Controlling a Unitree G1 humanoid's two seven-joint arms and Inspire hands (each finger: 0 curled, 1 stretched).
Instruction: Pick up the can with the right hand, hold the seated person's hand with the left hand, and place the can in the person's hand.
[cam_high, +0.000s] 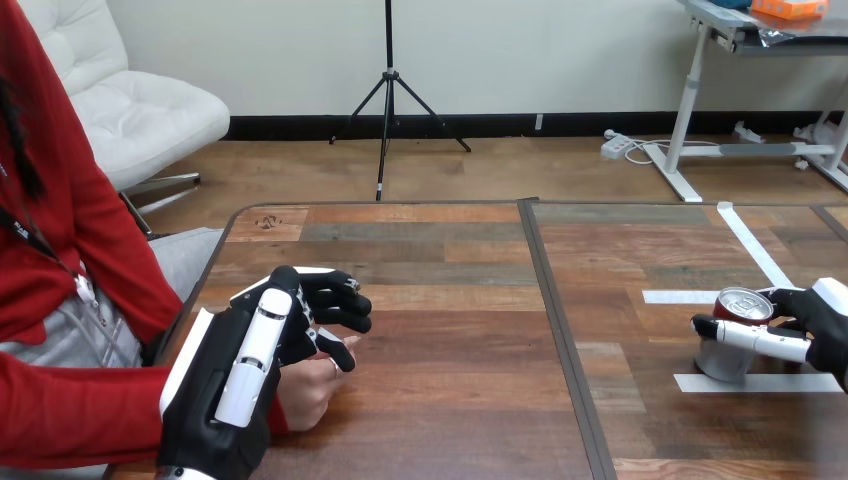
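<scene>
Right hand (822, 322) grips the upright can (720, 362) at the table's (450, 300) right edge; left hand (250, 365) hovers half-open over the person's hand (305, 392).

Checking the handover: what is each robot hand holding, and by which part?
The right hand grips the can round its upper side, below the rim. The left hand holds nothing; it hovers half-open over the person's hand.

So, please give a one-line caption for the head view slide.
Robot's left hand hovers half-open over the person's hand; its right hand grips a silver metal can on the wooden table.
</scene>
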